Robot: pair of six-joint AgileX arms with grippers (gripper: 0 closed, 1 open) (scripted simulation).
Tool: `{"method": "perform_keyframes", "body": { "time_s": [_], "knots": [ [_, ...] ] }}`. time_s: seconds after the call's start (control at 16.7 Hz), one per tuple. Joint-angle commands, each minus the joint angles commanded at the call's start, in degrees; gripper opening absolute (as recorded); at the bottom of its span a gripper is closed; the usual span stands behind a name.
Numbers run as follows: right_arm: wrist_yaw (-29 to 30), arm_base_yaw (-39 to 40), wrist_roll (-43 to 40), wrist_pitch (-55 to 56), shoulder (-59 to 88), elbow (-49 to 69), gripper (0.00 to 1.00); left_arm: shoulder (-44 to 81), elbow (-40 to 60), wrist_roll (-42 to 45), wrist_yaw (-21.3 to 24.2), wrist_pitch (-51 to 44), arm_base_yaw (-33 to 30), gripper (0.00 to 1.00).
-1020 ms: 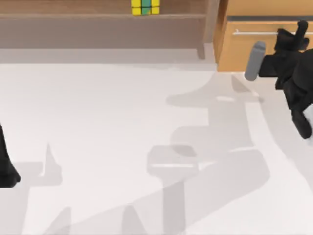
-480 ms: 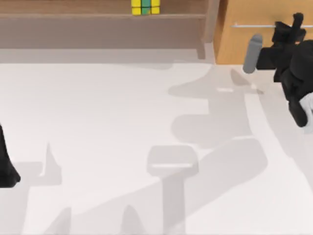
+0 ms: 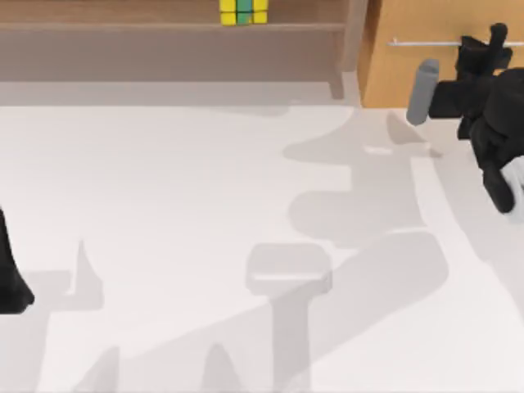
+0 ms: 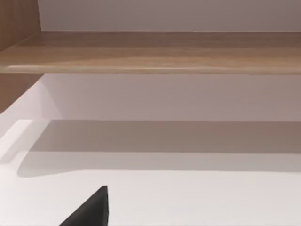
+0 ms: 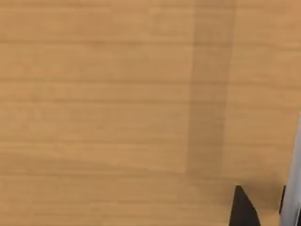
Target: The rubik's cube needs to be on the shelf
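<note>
From above I see the rubik's cube (image 3: pixel 243 11) sitting on the shelf (image 3: pixel 164 26). My right gripper (image 3: pixel 490 51) is at the cabinet (image 3: pixel 409 74) front; open or shut, I cannot tell. My left arm (image 3: pixel 10 274) waits at the table's (image 3: pixel 205 205) left edge.

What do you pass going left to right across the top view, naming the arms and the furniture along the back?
Left arm at the left edge → rubik's cube on the shelf → shelf post → drawer cabinet → right gripper at the cabinet's silver bar handle.
</note>
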Motion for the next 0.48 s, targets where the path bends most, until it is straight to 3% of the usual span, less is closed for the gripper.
{"method": "perform_keyframes", "body": {
  "time_s": [0.42, 0.48],
  "knots": [
    [0.00, 0.00, 0.00, 0.00, 0.00, 0.00, 0.98, 0.00, 0.00, 0.00, 0.00, 0.00, 0.00, 1.00],
    [0.00, 0.00, 0.00, 0.00, 0.00, 0.00, 1.00, 0.00, 0.00, 0.00, 0.00, 0.00, 0.00, 1.00]
  ]
}}
